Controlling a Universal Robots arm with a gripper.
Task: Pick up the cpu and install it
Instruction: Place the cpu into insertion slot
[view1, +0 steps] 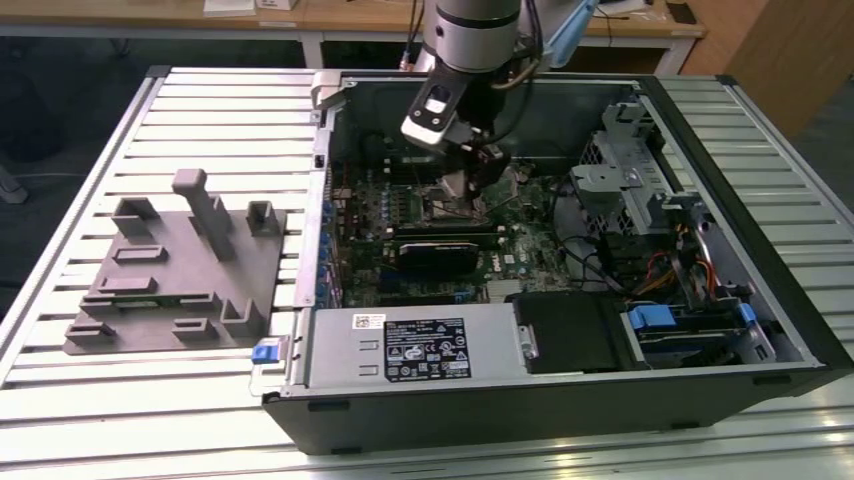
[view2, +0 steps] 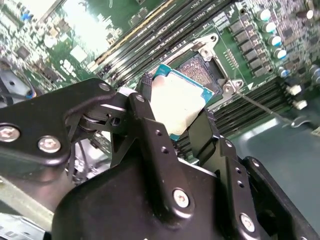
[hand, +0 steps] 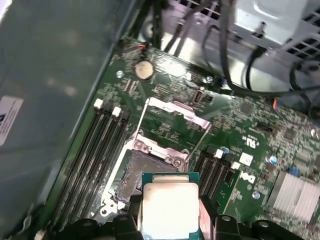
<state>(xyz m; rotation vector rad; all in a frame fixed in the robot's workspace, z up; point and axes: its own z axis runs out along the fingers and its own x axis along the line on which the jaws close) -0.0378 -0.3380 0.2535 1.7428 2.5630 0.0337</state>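
Note:
My gripper (view2: 172, 107) is shut on the cpu (view2: 177, 102), a flat square chip with a pale silvery top and a green edge. Both wrist views show the cpu (hand: 170, 207) held just above the open socket (hand: 145, 172) on the green motherboard (hand: 255, 145), a little off to one side of it. The socket's metal frame (hand: 172, 112) stands flipped up. In the exterior view the gripper (view1: 470, 170) hangs inside the open computer case (view1: 561, 400), over the socket (view1: 441, 207).
A grey plastic fixture (view1: 174, 265) with upright posts lies on the slatted table at the exterior view's left. Inside the case are memory slots (hand: 95, 150), a drive cage (view1: 641, 170), cables (view1: 667, 270) and a power supply (view1: 414, 345).

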